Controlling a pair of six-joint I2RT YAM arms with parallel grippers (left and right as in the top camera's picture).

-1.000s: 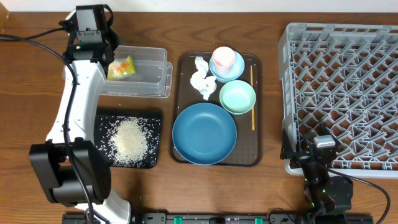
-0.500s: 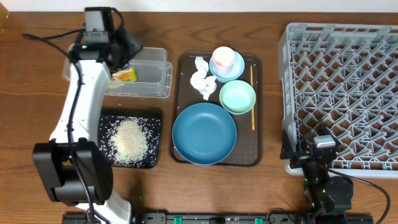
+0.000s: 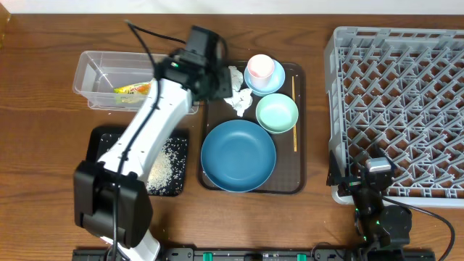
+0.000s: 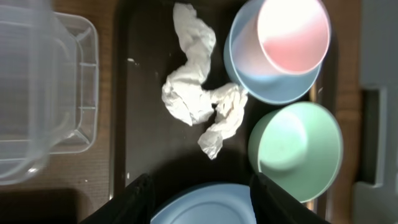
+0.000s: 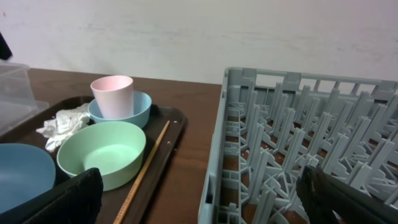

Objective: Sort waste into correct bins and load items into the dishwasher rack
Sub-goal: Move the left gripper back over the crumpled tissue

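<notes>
My left gripper (image 3: 217, 80) hangs open over the top left of the brown serving tray (image 3: 299, 170), with nothing between its fingers (image 4: 140, 199). Just ahead of it lies the crumpled white tissue (image 4: 199, 99). The pink cup (image 4: 292, 31) stands in the pale-blue small bowl (image 4: 273, 84), beside the mint-green bowl (image 4: 295, 152). The big blue plate (image 3: 238, 155) fills the tray's near half, and the chopstick (image 3: 293, 112) lies along its right side. The snack wrapper (image 3: 133, 89) lies in the clear tub (image 3: 90, 69). Rice (image 3: 163, 170) covers the black tray (image 3: 98, 138). My right gripper (image 3: 370, 174) stands open by the dishwasher rack (image 3: 399, 109).
The left arm stretches diagonally from the table's front left across the black tray and the tub's right end. The rack's near left corner (image 5: 280, 124) stands close in front of the right gripper (image 5: 205, 205). Bare wooden table lies between the serving tray and the rack.
The left arm has swung right from above the clear tub to over the serving tray. The snack wrapper now lies loose in the tub. The right arm has not moved.
</notes>
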